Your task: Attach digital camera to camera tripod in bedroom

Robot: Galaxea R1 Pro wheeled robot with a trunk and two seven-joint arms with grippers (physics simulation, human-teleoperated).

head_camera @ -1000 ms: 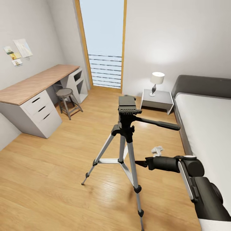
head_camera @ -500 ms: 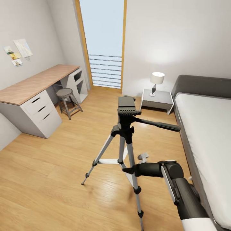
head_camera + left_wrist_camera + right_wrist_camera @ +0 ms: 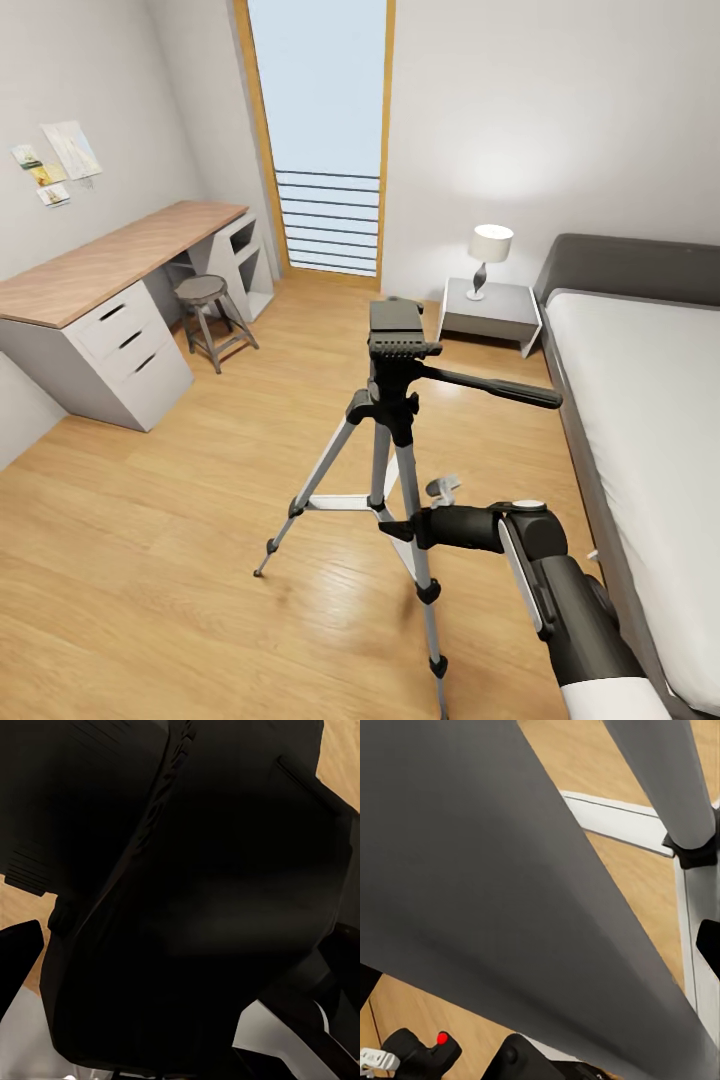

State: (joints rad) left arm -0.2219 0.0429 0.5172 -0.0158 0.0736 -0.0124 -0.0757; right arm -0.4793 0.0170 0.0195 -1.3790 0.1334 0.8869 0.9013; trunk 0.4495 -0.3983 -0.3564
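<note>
R hand (image 3: 395, 528) grip state unclear, near tripod (image 3: 395, 400) leg; tripod looks light, tippy, so hold at head.

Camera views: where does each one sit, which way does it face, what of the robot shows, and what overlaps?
Head view: high on the robot, facing forward and down into the bedroom at the camera tripod; the right arm reaches in toward a tripod leg.
Left wrist view: near the left gripper, pressed against dark black shapes too close to identify; slivers of wood floor.
Right wrist view: near the right gripper, looking past a grey tripod leg, very close, to floor and a black object with a red button.
Shared: head and right wrist views both show the tripod.
</note>
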